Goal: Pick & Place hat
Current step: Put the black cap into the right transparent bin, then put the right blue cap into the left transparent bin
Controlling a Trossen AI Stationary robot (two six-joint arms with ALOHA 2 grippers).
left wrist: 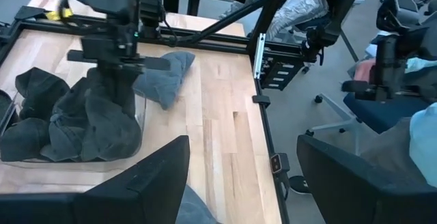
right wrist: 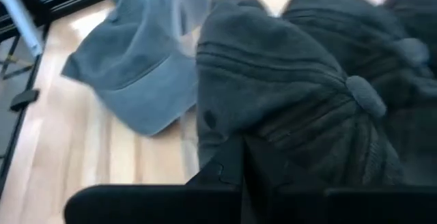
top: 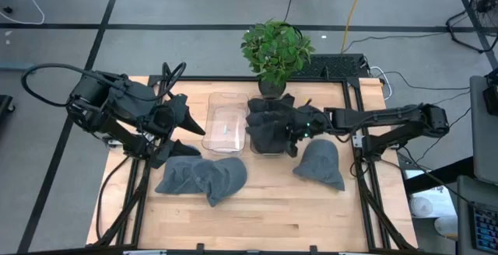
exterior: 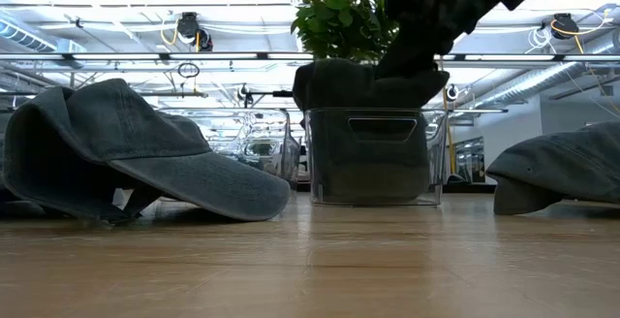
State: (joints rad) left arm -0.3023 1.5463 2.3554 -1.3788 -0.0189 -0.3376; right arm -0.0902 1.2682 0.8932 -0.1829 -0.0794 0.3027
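Our right claw (top: pixel 294 134) sits at the centre of the high view, fingers pressed together and pinching a dark hat (right wrist: pixel 293 115) on top of the pile in the clear bin (top: pixel 267 148). That bin is stuffed with dark hats, and in the low view the arm comes down onto the pile from the top of the frame. Our left claw (top: pixel 191 123) hangs at centre left, fingers spread and holding nothing, just beside an empty clear bin (top: pixel 224 123). Two grey hats (top: pixel 202 177) lie on the counter (top: pixel 264 216) at lower left of centre, and one more grey hat (top: pixel 320 164) lies right of centre. A potted plant (top: pixel 275 49) stands at upper centre, behind the bins.
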